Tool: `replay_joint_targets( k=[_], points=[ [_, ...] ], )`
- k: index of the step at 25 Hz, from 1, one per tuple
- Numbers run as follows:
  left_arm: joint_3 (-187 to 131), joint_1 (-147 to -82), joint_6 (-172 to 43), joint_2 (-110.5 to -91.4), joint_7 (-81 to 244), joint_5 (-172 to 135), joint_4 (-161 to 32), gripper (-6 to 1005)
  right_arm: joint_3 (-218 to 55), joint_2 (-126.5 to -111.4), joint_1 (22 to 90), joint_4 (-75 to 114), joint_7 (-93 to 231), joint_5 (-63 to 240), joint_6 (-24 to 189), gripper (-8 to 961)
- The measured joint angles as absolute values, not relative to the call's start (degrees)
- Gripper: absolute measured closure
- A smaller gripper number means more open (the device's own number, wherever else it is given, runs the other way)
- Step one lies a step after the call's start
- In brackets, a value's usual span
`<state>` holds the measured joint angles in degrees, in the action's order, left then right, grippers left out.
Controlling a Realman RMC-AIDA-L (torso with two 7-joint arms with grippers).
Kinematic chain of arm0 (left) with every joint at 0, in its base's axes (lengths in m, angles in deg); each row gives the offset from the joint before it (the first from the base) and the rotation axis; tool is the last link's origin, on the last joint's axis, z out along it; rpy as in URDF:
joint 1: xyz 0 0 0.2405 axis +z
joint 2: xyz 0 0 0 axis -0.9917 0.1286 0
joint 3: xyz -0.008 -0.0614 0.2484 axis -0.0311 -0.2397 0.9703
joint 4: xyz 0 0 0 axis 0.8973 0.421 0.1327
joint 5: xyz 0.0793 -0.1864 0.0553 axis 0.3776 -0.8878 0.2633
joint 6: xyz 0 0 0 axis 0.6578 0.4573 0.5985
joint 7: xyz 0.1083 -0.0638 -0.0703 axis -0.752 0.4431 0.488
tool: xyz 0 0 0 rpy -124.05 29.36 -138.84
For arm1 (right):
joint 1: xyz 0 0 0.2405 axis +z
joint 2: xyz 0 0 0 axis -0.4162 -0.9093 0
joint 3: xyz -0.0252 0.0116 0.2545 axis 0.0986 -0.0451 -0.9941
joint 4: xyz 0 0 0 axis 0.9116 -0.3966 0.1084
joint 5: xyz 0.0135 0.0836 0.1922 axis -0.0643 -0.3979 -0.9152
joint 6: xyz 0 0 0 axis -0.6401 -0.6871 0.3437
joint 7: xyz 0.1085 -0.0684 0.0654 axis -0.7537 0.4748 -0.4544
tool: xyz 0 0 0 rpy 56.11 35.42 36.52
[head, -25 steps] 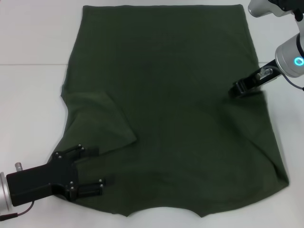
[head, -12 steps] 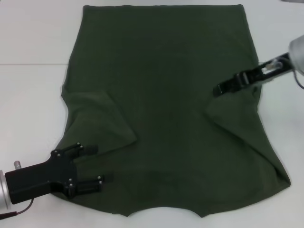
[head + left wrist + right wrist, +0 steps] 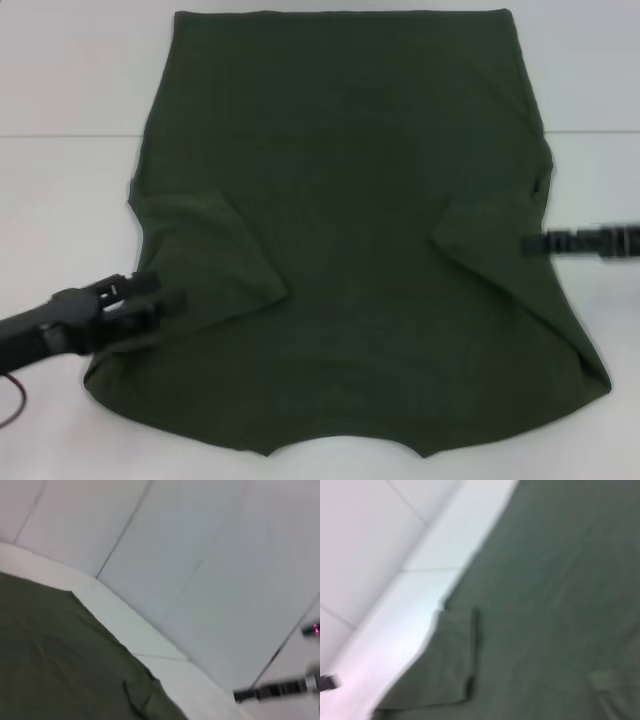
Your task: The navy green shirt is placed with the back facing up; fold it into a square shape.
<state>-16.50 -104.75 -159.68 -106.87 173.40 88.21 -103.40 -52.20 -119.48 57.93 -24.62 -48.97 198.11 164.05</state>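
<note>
The navy green shirt (image 3: pixel 340 220) lies flat on the white table, plain side up, hem at the far end and collar edge nearest me. Its left sleeve (image 3: pixel 215 255) is folded inward onto the body, and the right sleeve (image 3: pixel 500 250) is folded in too. My left gripper (image 3: pixel 150 297) hovers at the shirt's near-left edge beside the folded sleeve, turned side-on and blurred. My right gripper (image 3: pixel 545 243) sits at the shirt's right edge, next to the right sleeve fold. Nothing is seen held in either one. The wrist views show the shirt (image 3: pixel 50 655) (image 3: pixel 560 580) and the table.
The white table (image 3: pixel 60 200) surrounds the shirt on both sides, with a seam line (image 3: pixel 70 135) across it. A pale panelled wall (image 3: pixel 210 555) stands behind the table. The right gripper (image 3: pixel 275 690) shows far off in the left wrist view.
The right gripper drew the right sleeve inward, left it folded, and swung out to the shirt's right edge. The left gripper turned and moved up and left from the near shoulder.
</note>
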Motion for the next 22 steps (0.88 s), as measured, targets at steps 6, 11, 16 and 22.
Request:
replay_joint_targets(
  k=[6, 11, 16, 22],
  points=[
    [-18.75, -104.85, -161.41, -105.03, 195.17, 92.13, -106.76, 80, -53.35, -119.60, 50.70, -12.94, -19.61, 188.27, 169.79, 205],
    [-20.31, -105.58, -162.13, -102.92, 209.74, 100.62, -111.81, 79, -53.01, -123.78, 47.32, -11.02, 0.15, 188.37, 170.32, 206],
    [-22.26, -108.11, -160.05, -101.06, 219.72, 110.02, -114.12, 79, -52.53, -125.62, 46.57, -10.57, 8.91, 190.27, 168.05, 202],
    [-19.79, -111.78, -154.95, -99.99, 222.85, 116.83, -110.40, 80, -51.90, -125.85, 48.21, -9.09, 11.52, 193.31, 166.11, 199]
  ],
)
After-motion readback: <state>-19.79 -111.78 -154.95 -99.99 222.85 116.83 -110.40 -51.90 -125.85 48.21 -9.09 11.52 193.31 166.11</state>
